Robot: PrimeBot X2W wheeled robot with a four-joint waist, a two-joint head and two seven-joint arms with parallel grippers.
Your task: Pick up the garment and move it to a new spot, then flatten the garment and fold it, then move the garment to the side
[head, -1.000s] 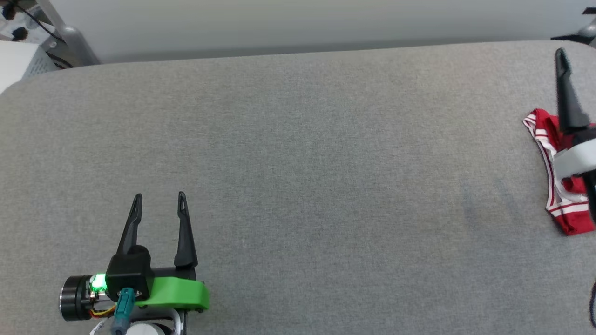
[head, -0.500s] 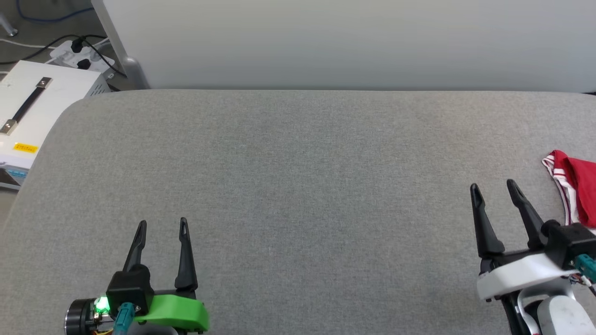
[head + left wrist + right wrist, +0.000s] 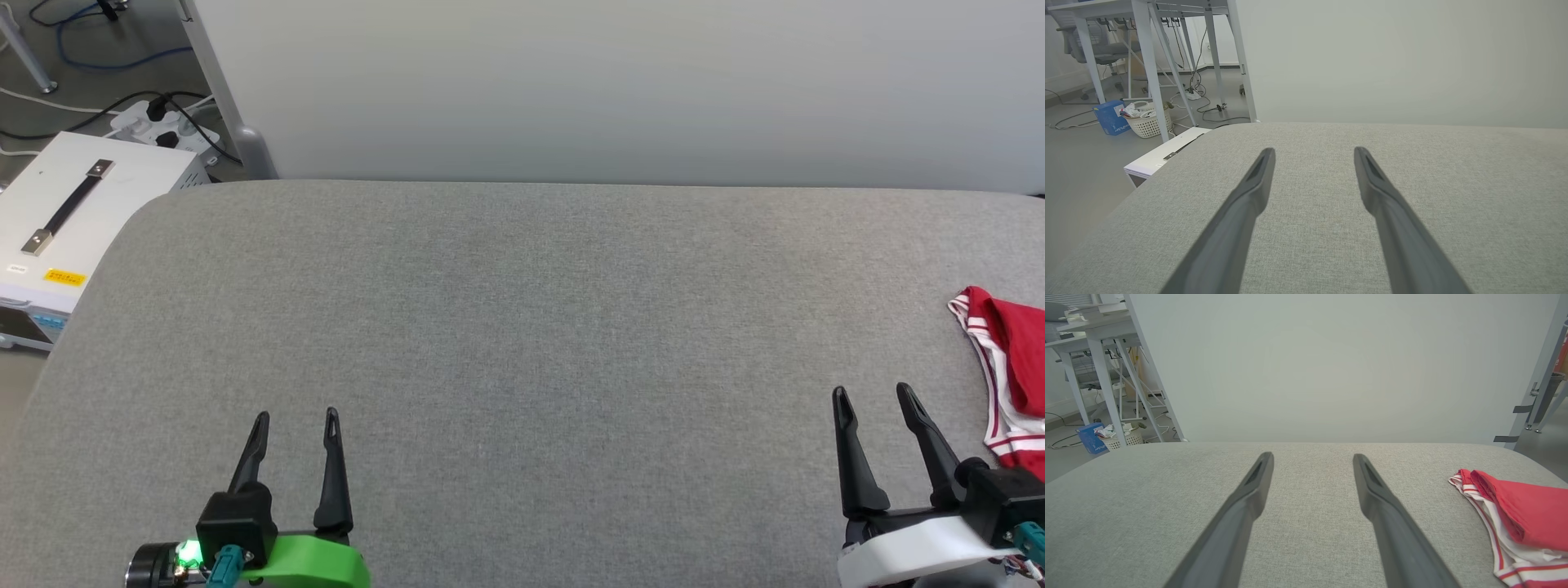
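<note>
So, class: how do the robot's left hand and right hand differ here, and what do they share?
The left hand sits on a green bracket; the right hand sits on a white bracket. The right hand is near the garment, not touching it; the left hand is far across the grey surface from it. Both are open and empty.

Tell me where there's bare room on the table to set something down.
The table is bare from its left edge across the middle, between the left gripper and the right gripper, and back to the wall. It is crowded at the right edge, where the garment lies folded just right of the right gripper.
</note>
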